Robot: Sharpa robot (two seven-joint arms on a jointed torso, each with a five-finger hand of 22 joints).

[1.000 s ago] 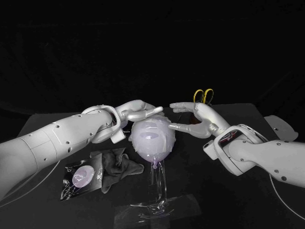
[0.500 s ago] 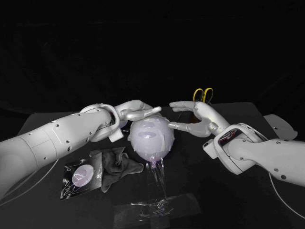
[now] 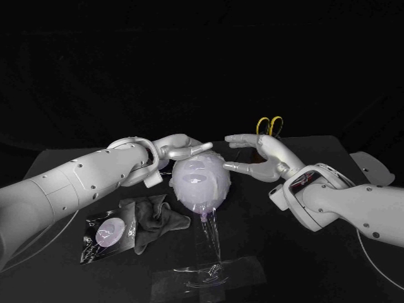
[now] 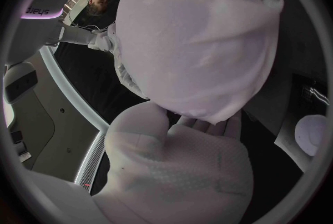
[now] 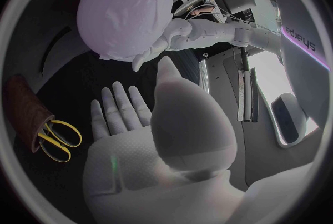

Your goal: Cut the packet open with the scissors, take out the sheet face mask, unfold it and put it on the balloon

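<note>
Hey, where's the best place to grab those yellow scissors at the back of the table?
Grip the scissors by their yellow handle loops, coming down from above. They stand blades-down in a dark holder, so only the loops stick out; a straight upward pull should probably free them.

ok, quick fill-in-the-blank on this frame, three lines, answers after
The scissors beyond the right hand have ____ handles.
The packet lies beside a dark cloth on the robot's ____ side.
The sheet face mask is draped over the ____.
Missing words: yellow; left; balloon.
</note>
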